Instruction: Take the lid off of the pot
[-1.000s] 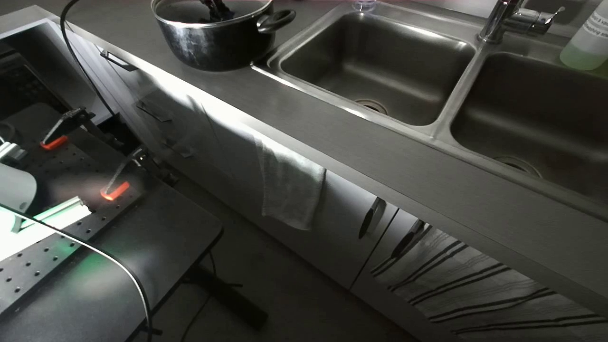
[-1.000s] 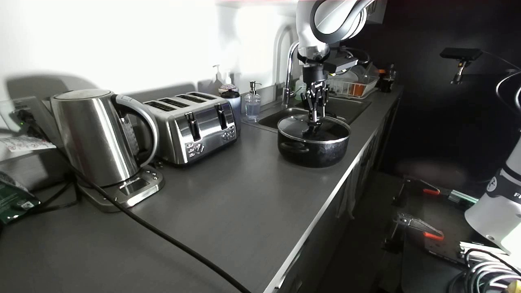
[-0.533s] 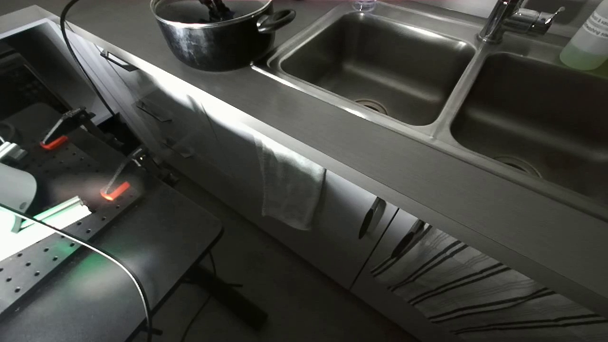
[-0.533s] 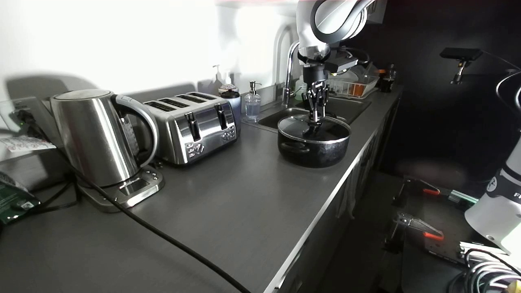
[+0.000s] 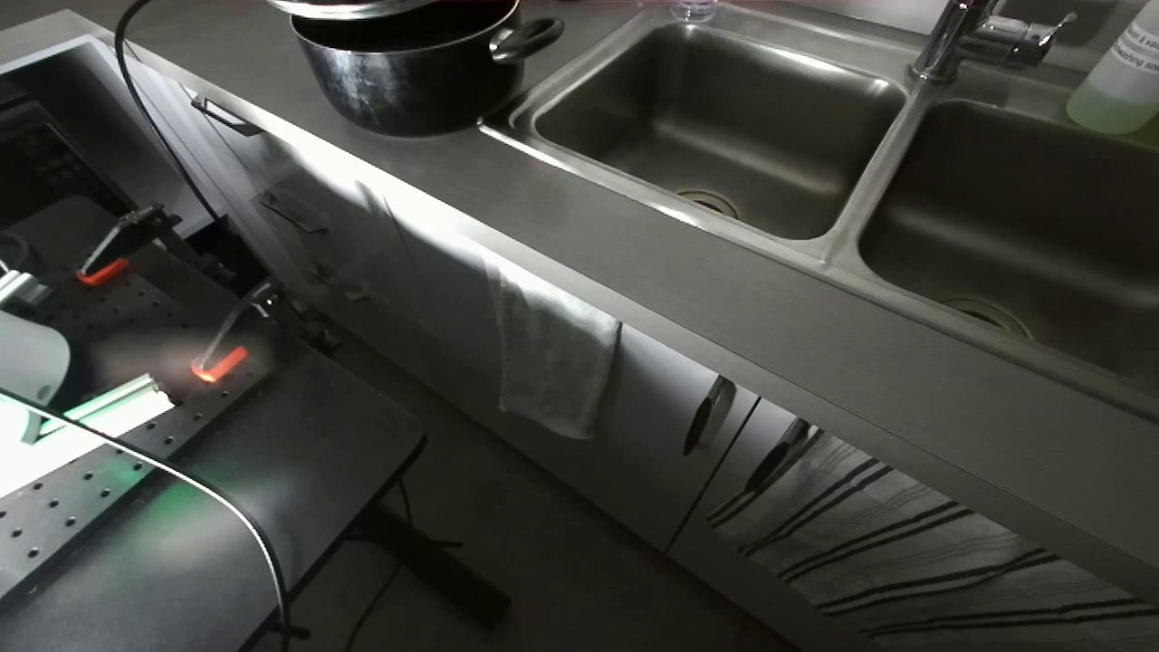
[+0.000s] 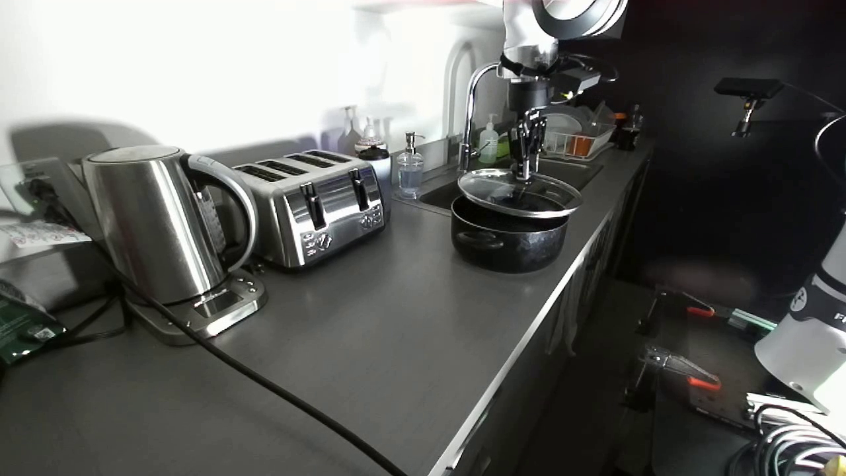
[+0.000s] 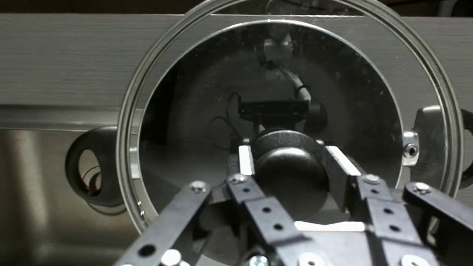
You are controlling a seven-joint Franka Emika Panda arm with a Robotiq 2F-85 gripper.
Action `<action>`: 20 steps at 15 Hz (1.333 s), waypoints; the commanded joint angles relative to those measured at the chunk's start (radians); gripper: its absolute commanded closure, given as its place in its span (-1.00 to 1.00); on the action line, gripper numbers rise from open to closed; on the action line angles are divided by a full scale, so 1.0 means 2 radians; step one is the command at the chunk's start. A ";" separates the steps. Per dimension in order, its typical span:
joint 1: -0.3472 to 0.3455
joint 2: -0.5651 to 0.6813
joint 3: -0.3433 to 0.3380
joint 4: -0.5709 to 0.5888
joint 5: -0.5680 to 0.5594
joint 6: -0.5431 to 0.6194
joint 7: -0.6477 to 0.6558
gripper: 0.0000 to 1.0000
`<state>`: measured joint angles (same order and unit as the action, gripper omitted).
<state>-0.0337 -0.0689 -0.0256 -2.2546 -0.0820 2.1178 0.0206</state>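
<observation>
The pot (image 6: 509, 248) is low, round and dark, and stands on the counter beside the sink. It also shows in an exterior view (image 5: 407, 86) with its dark side handle (image 5: 527, 41). The lid (image 6: 486, 188) is clear glass with a metal rim and a round black knob (image 7: 290, 177). It hangs tilted above the pot, shifted slightly towards the counter's front edge, and a dark gap shows under it. In an exterior view only the lid's edge (image 5: 353, 9) shows at the top. My gripper (image 7: 288, 159) is shut on the knob, with its pads (image 7: 338, 173) on both sides.
The steel sink (image 5: 724, 136) lies right beside the pot, with a faucet (image 5: 951, 45) behind it. A soap dispenser (image 6: 410, 168), a toaster (image 6: 330, 205) and a kettle (image 6: 149, 225) stand along the wall. A dish rack (image 6: 568, 142) stands beyond the sink.
The lid was seated on the pot with my gripper at its knob. Now the lid is raised and tilted in the gripper, moved up and slightly towards the counter's front edge. The pot has stayed in place.
</observation>
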 commanded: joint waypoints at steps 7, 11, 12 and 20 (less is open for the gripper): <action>0.034 -0.085 0.036 -0.042 -0.014 -0.018 -0.022 0.51; 0.068 -0.094 0.078 -0.047 -0.024 -0.026 -0.010 0.51; 0.077 -0.095 0.090 -0.047 -0.026 -0.029 -0.007 0.51; 0.146 -0.064 0.175 -0.021 -0.050 -0.054 0.028 0.51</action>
<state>0.2237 -0.2141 0.2876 -2.3365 -0.1436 2.0507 0.0422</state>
